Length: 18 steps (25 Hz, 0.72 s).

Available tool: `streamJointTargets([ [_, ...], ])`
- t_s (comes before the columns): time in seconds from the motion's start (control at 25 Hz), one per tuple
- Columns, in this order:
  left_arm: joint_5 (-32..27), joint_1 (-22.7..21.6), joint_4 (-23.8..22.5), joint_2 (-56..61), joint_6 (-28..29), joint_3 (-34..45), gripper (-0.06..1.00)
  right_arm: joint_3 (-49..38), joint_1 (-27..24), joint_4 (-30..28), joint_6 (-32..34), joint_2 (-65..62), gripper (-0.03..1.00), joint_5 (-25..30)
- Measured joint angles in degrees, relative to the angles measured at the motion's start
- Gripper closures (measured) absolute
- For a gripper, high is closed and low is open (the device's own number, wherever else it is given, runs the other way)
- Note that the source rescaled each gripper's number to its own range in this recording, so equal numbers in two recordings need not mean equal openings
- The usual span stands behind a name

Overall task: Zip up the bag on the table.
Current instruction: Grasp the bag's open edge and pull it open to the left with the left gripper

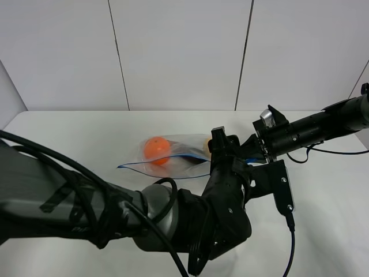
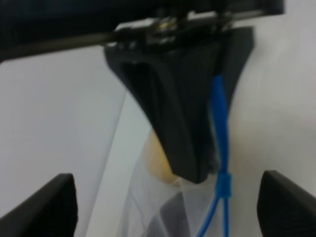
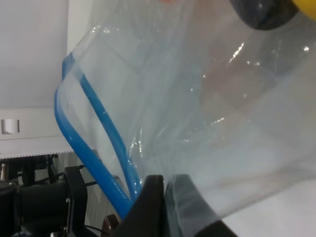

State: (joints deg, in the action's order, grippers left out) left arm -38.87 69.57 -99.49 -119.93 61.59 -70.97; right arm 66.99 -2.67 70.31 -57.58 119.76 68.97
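The clear bag (image 1: 173, 158) lies on the white table (image 1: 69, 133), with an orange fruit (image 1: 157, 148) inside and its blue zipper strip (image 1: 161, 171) along the near edge. My right gripper (image 3: 165, 190) is shut on the bag's end at the blue zipper strip (image 3: 81, 138); dark purple fruit (image 3: 261, 15) shows beyond. It also shows in the exterior view (image 1: 253, 154). My left gripper (image 2: 170, 197) is open, its fingers (image 2: 49, 202) either side of the bag's pinched end and the strip (image 2: 219, 123). Yellow fruit (image 2: 158, 160) shows through the plastic.
My left arm (image 1: 115, 219) fills the lower left of the exterior view and hides the table in front of the bag. My right arm (image 1: 323, 124) reaches in from the right, trailing a cable (image 1: 340, 152). A white panelled wall (image 1: 184, 52) stands behind the table.
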Motion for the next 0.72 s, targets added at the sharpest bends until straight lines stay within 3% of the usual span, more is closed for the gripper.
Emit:
streamJointTargets([
  [0.52, 1.69, -0.73, 0.00, -0.17, 0.00, -0.05, 0.21, 0.00, 0.00, 0.00, 0.04, 0.00, 0.93, 0.00],
  [0.72, 2.00, -0.73, -0.01, -2.00, 0.00, -0.05, 0.31, 0.00, 0.00, 0.00, 0.04, 0.00, 0.93, 0.00],
])
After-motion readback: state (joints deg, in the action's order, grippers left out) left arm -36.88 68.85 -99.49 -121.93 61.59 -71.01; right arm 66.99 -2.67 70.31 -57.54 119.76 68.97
